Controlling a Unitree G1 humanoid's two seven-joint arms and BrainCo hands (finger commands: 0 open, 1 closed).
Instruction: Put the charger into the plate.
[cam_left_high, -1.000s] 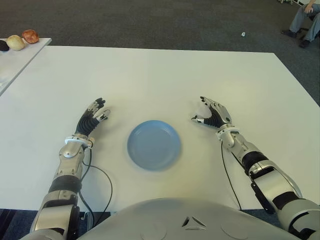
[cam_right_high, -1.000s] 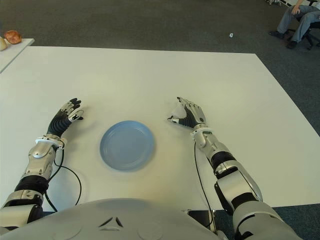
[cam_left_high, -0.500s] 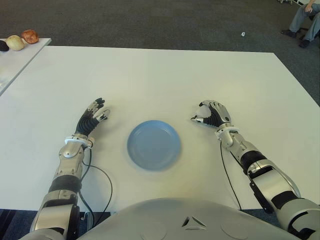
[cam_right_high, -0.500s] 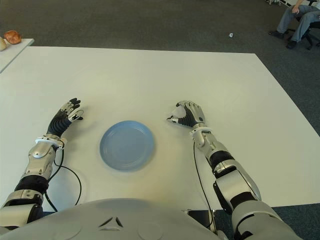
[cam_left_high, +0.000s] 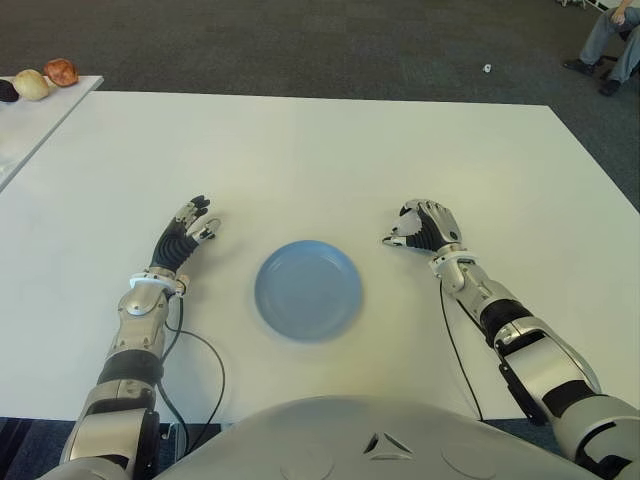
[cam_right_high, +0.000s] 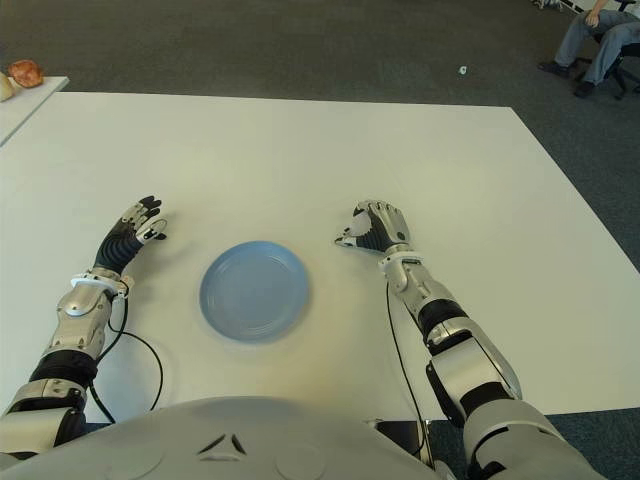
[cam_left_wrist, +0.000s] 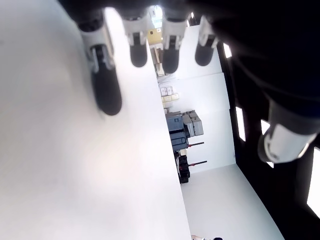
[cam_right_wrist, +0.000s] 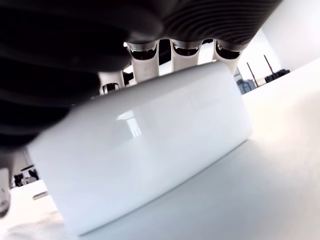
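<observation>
Now gripped: white charger (cam_right_wrist: 145, 160), fingers (cam_right_wrist: 182, 50) of right hand (cam_left_high: 427, 225) curled over it, down at the surface (cam_left_high: 330, 150), just right of blue plate (cam_left_high: 308, 290). Nearer the front edge than the back. Left hand (cam_left_high: 183, 235) left of plate, fingers spread, holding nothing.
</observation>
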